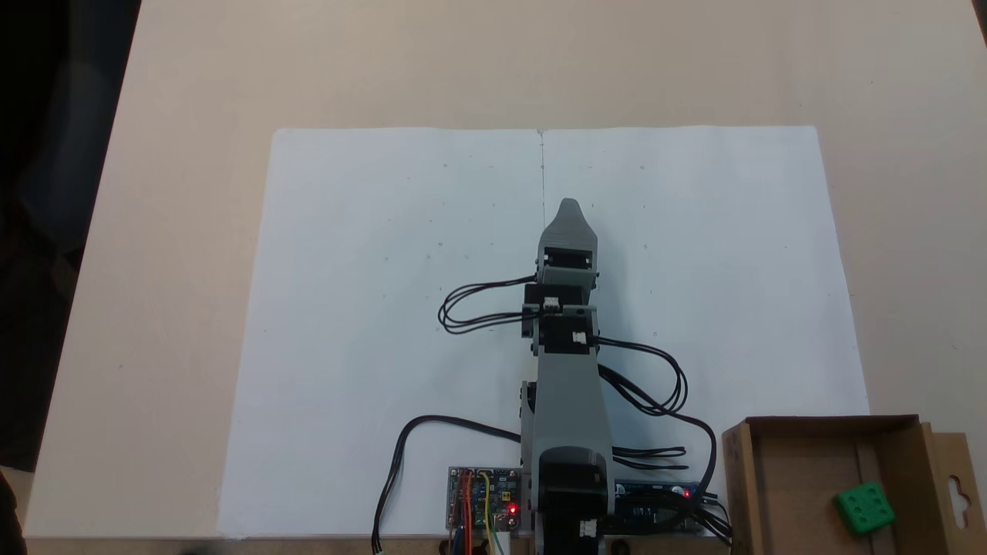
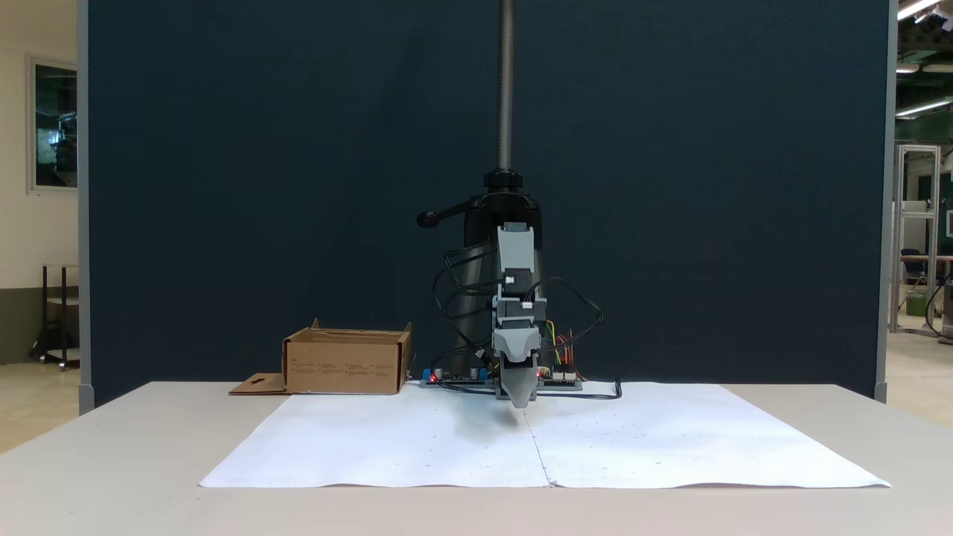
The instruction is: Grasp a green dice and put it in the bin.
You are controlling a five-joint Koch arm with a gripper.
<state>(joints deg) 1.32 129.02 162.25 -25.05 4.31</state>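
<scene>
The green dice (image 1: 865, 507) is a small bright green cube lying inside the bin (image 1: 802, 493), a shallow brown cardboard box at the bottom right corner of a fixed view. From the front, the bin (image 2: 346, 365) stands left of the arm and its walls hide the dice. The grey gripper (image 1: 569, 206) points away from the base over the middle of the white paper, far from the bin. Its tip (image 2: 521, 402) hangs just above the paper. A single pointed tip shows, with one jaw behind the other, and nothing is seen in it.
A large white paper sheet (image 1: 385, 308) covers the tan table. Circuit boards (image 1: 482, 497) and black cables (image 1: 655, 385) sit by the arm's base. The bin's flap with the hang-hole (image 1: 960, 486) lies flat beside it. A dark blue screen (image 2: 223, 186) stands behind.
</scene>
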